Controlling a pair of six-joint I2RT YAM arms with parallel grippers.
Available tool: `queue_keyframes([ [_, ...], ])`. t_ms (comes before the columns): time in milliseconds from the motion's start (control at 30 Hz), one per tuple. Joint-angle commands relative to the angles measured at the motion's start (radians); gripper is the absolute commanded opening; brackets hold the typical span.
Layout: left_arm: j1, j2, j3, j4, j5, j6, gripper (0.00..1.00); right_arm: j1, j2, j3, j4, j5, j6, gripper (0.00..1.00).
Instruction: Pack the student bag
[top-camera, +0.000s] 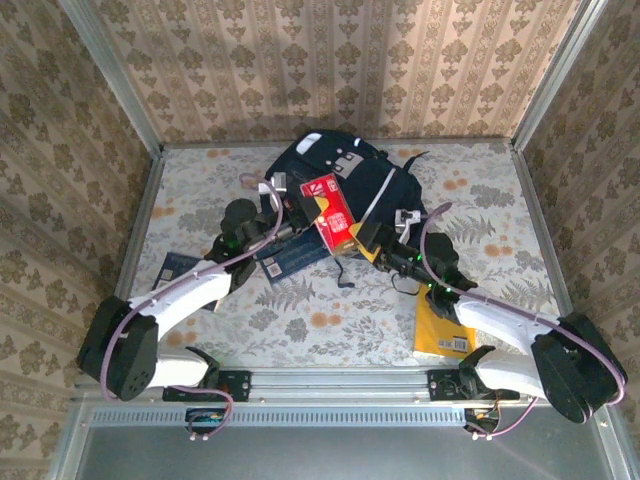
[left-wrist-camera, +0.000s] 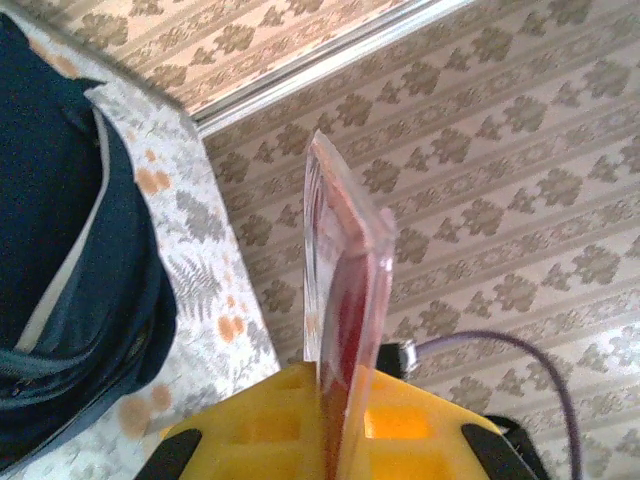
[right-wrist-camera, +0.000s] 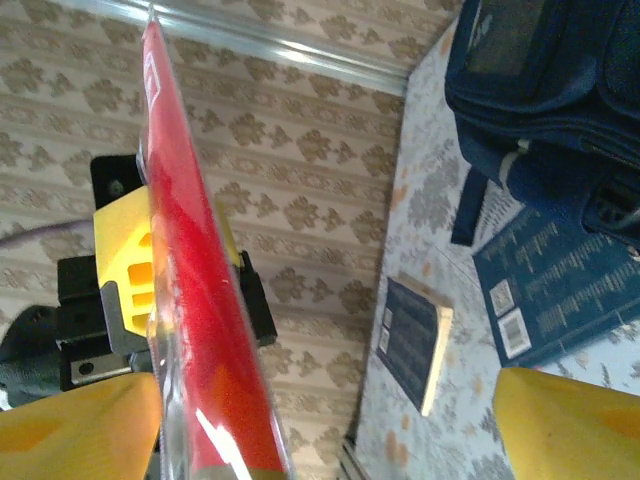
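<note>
- Table is covered in a pale cloth printed with ferns and orange blossoms. Three sides are closed in by walls papered in tan damask stripes, with metal frame posts at the corners.
- Clock directions are read from the top view, with 12 at the far wall.
- The student bag lies flat on the cloth just past the table's centre, toward 12 o'clock. It is navy, with a white stripe and white tabs showing.
- Its long axis slants from about 10 o'clock to about 4 o'clock. The end with the white tabs points to 10. I cannot tell which end is the bag's top.
- A flat red packet in clear wrap is held over the bag's near edge.
- The left gripper reaches in from 8 o'clock. Its yellow fingers are clamped tight on the packet's left long edge.
- The right gripper comes in from 4 o'clock. Its fingers stand wide apart, and the packet passes close against the other finger, ungripped.
- A blue book lies at the bag's near edge, at 7 o'clock from it.
- A smaller dark book lies well apart toward 8 o'clock.
- A yellow pad lies at 5 o'clock, partly under the right arm.
</note>
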Motion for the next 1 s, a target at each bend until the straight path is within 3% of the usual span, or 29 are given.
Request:
queue_keyframes([
  [0, -0.018, 0.043, -0.017, 0.217, -0.058, -0.103, 0.02, 0.006, 0.031, -0.005, 0.260, 0.075, 0.163, 0.78],
  [133, -0.041, 0.118, -0.002, 0.305, -0.047, -0.153, 0.05, 0.009, 0.048, 0.005, 0.295, 0.108, 0.190, 0.65],
  [267, -0.068, 0.174, 0.003, 0.375, -0.052, -0.180, 0.05, 0.011, 0.044, 0.029, 0.283, 0.131, 0.192, 0.30],
  [333, -0.073, 0.189, 0.007, 0.371, -0.051, -0.182, 0.07, 0.012, 0.041, 0.041, 0.262, 0.131, 0.184, 0.18],
  [367, -0.074, 0.195, 0.012, 0.364, -0.045, -0.182, 0.10, 0.012, 0.039, 0.044, 0.247, 0.131, 0.176, 0.12],
  [433, -0.074, 0.203, 0.021, 0.340, -0.033, -0.177, 0.26, 0.008, 0.019, 0.039, 0.200, 0.141, 0.157, 0.01],
  [567, -0.063, 0.185, 0.043, 0.216, -0.001, -0.110, 0.50, -0.028, -0.086, 0.012, 0.045, 0.178, 0.076, 0.00],
  [667, -0.025, 0.155, 0.105, -0.055, 0.042, 0.015, 0.61, -0.092, -0.226, 0.003, -0.161, 0.207, -0.003, 0.00],
  [867, 0.020, 0.217, 0.476, -0.815, -0.006, 0.503, 0.67, -0.199, -0.525, 0.113, -0.797, 0.379, -0.274, 0.00],
  [967, 0.014, 0.377, 0.672, -0.970, 0.041, 0.617, 0.68, -0.233, -0.604, 0.143, -0.939, 0.457, -0.344, 0.00],
])
